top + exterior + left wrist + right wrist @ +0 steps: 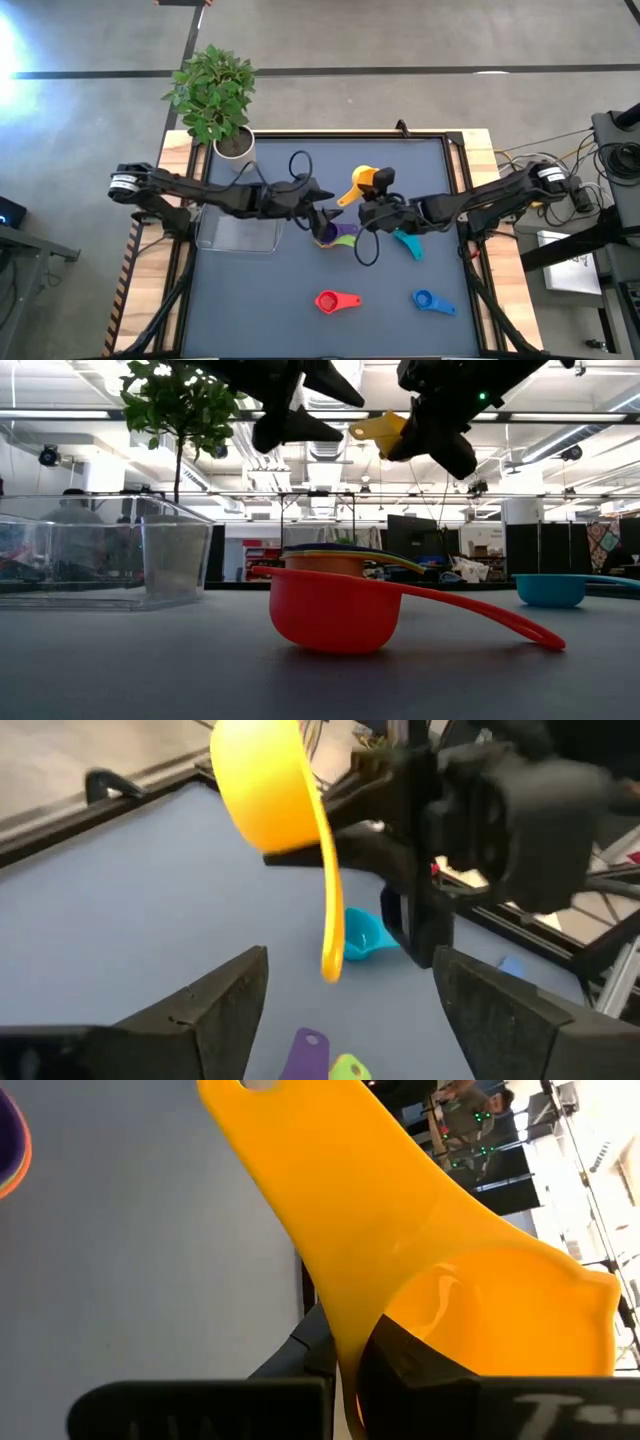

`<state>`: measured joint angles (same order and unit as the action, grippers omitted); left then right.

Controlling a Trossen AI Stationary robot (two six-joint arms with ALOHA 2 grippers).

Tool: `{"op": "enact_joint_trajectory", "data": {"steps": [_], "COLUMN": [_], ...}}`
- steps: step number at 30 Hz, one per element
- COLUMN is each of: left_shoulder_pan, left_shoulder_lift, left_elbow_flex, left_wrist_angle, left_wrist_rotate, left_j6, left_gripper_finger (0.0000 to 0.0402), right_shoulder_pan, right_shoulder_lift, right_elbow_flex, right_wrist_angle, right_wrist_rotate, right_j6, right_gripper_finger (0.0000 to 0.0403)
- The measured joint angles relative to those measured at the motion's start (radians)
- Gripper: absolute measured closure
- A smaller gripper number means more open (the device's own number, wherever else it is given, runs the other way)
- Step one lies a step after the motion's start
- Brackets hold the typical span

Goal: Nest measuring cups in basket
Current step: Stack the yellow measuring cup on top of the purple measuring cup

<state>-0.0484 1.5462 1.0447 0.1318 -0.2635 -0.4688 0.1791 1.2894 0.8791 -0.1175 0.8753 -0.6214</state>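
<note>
My right gripper [372,205] is shut on a yellow measuring cup [362,180], held well above the table's middle [380,428]. My left gripper [350,956] stands open just left of it [318,212], with the end of the cup's handle between its fingers. Below them a stack of nested cups [335,235] rests on the table, its purple [308,1048] and green [347,1068] handles showing. A teal cup [408,243], a red cup [335,300] and a blue cup [430,300] lie singly on the mat. The clear basket [238,232] stands at the left. My right gripper holds the yellow cup by the bowl's wall beside the handle's root [360,1335], one finger [420,1365] inside the bowl and the other outside. The fingers come from the table's right, pointing slightly down. The cup is lifted clear and tilted, with its handle [330,920] pointing toward my left gripper.
A potted green plant [215,95] stands at the far left corner, just behind the basket. Cables loop above the mat near both grippers [300,160]. The mat's near left part lies bare [250,310].
</note>
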Motion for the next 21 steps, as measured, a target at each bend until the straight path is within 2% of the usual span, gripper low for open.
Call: {"op": "enact_joint_trajectory", "data": {"steps": [9, 12, 17, 21], "left_shoulder_pan": [0.021, 0.021, 0.021, 0.022], "left_shoulder_lift": [0.056, 0.068, 0.083, 0.087], "left_elbow_flex": [0.009, 0.009, 0.009, 0.008], "left_wrist_angle": [0.072, 0.08, 0.103, 0.121], "left_wrist_rotate": [0.021, 0.02, 0.021, 0.016], "left_j6": [0.002, 0.024, 0.063, 0.067], "left_gripper_finger": [0.0195, 0.0249, 0.0381, 0.0397], "right_shoulder_pan": [0.0, 0.0, 0.0, 0.0], "right_shoulder_lift": [0.001, 0.004, 0.004, 0.0], "right_elbow_flex": [0.0, 0.0, 0.0, 0.0], "right_wrist_angle": [-0.004, -0.004, -0.005, -0.01], "right_wrist_rotate": [-0.014, -0.019, -0.019, -0.016], "right_j6": [0.02, 0.021, 0.021, 0.047], "right_gripper_finger": [0.0394, 0.0394, 0.0394, 0.039]}}
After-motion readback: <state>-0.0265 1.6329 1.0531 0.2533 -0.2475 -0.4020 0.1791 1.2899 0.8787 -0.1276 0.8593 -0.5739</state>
